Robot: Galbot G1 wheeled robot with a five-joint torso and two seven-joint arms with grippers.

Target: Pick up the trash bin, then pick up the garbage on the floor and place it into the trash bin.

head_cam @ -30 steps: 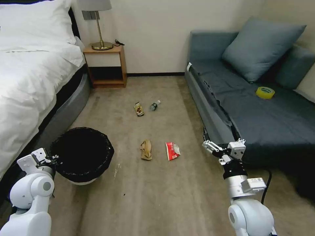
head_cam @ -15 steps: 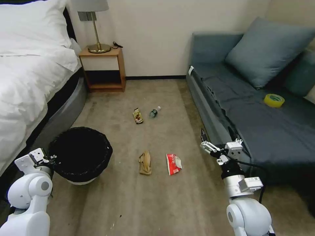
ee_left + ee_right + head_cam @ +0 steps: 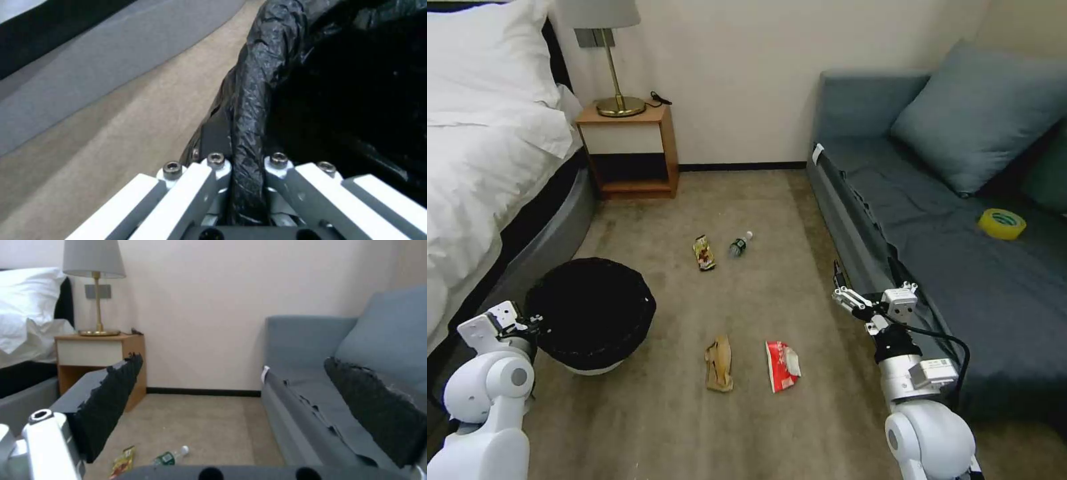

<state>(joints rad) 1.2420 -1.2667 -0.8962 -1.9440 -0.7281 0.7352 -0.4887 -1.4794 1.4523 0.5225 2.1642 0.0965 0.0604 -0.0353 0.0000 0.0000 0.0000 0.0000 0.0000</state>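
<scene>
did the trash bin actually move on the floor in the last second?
Yes. The trash bin, gripped by the left gripper, went forward with the robot: the brown paper now lies nearer than its rim.

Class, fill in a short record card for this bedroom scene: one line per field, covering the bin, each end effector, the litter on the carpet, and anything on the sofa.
trash bin: trash bin on carpet beside the bed, black liner over rim
left end effector: left end effector clamped on the bin's bagged rim
right end effector: right end effector open, raised beside the sofa front, holding nothing
near litter: brown paper, red-white wrapper
far litter: snack wrapper, green bottle
sofa: yellow tape roll on the seat
litter in bin: cannot tell
</scene>
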